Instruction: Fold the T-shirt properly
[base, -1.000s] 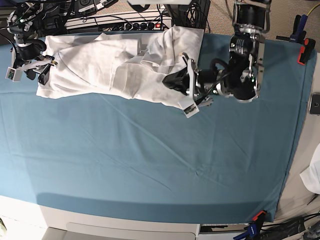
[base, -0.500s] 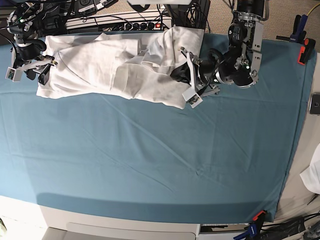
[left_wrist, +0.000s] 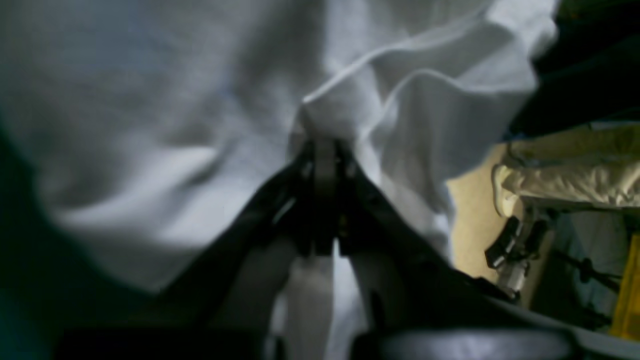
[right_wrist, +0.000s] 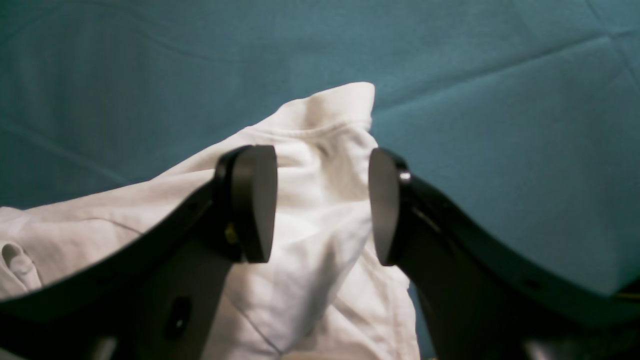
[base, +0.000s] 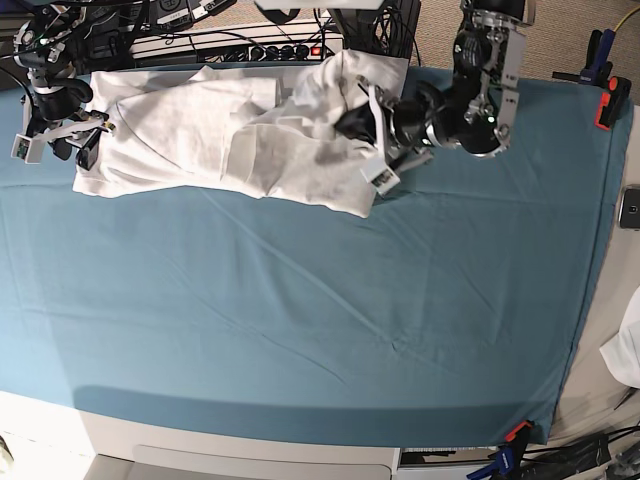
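The white T-shirt lies crumpled along the back of the table, on the teal cloth. My left gripper is at the shirt's right part. In the left wrist view my left gripper is shut on a pinched fold of the T-shirt, which is raised into a peak. My right gripper is at the shirt's left end. In the right wrist view my right gripper is open, with a hemmed corner of the T-shirt between its fingers, which do not grip it.
A power strip and cables run behind the table's back edge. Orange clamps hold the teal cloth at the right edge, and another at the front. A phone and a white fabric scrap lie off to the right.
My left gripper has moved toward the back and slightly left, pulling the shirt's right part with it. The right arm has not moved.
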